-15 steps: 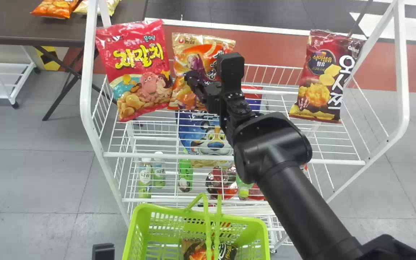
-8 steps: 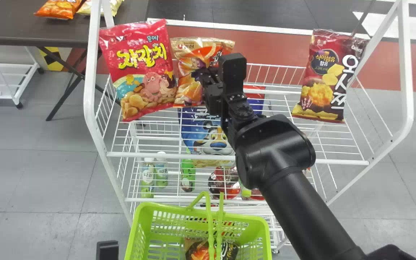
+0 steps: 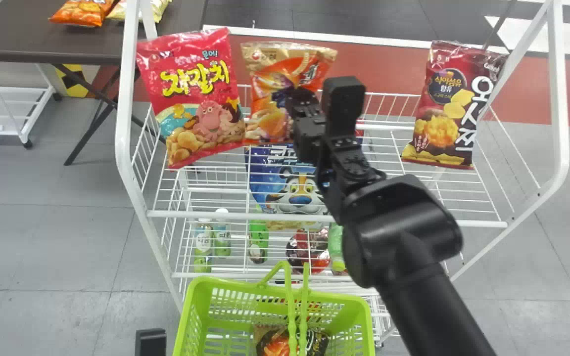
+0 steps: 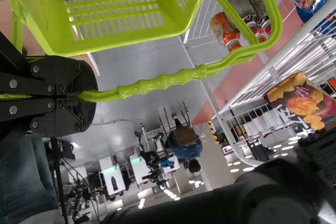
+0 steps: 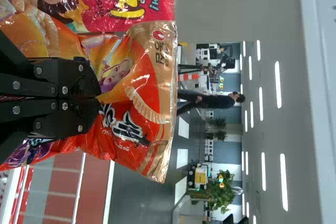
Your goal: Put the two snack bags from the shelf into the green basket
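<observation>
Bag of orange snacks (image 3: 270,59) pinched by its body, basket (image 3: 223,287) held below

The orange bag stands more or less upright over the back of the white wire shelf (image 3: 191,214), its lower corner close beside the pink-red bag (image 3: 191,54); whether its foot touches the wires I cannot tell. The right pincer (image 5: 98,98) is closed on it, the two flat fingers pressed together with film gathered between them, and the printed front creases around the grip. It should be light, soft and puffed with air, the film rather slippery and the snacks inside easily crushed. The present hold on gathered film looks sensible: firm enough against slipping, without squeezing the full belly. A tug on one side could make the bag swing or twist.

The task still calls for a clean lift away from its neighbour, then a carry over the shelf's front rail and down into the basket. A packet (image 3: 275,346) lies in there, so a low release beside or on it would be kindest. The left pincer (image 4: 86,95) is shut around the basket's green handle (image 4: 163,81). Farther right on the shelf leans a maroon bag (image 3: 443,123); which bag is the task's other one is unclear.
</observation>
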Controlling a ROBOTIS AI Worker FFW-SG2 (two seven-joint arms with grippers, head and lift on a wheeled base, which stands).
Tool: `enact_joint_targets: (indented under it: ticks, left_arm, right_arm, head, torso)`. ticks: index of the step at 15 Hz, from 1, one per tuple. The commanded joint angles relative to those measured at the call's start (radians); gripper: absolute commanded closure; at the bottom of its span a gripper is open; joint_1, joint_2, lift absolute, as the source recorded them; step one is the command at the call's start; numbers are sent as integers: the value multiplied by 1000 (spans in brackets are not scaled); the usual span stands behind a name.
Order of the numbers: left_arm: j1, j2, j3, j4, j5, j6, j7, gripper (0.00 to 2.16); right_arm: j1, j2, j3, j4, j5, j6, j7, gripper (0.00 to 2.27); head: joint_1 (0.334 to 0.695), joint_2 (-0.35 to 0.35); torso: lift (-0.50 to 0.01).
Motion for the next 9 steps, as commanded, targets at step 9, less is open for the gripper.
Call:
enact_joint_targets:
  ticks: [9]
  left_arm:
    - [-4, -2, -25, -3, -16, -3, 13, 1990]
  right_arm:
    - [419, -215, -194, -640, -251, 339, 2, 2010]
  head:
    - [695, -300]
  torso:
    - [-12]
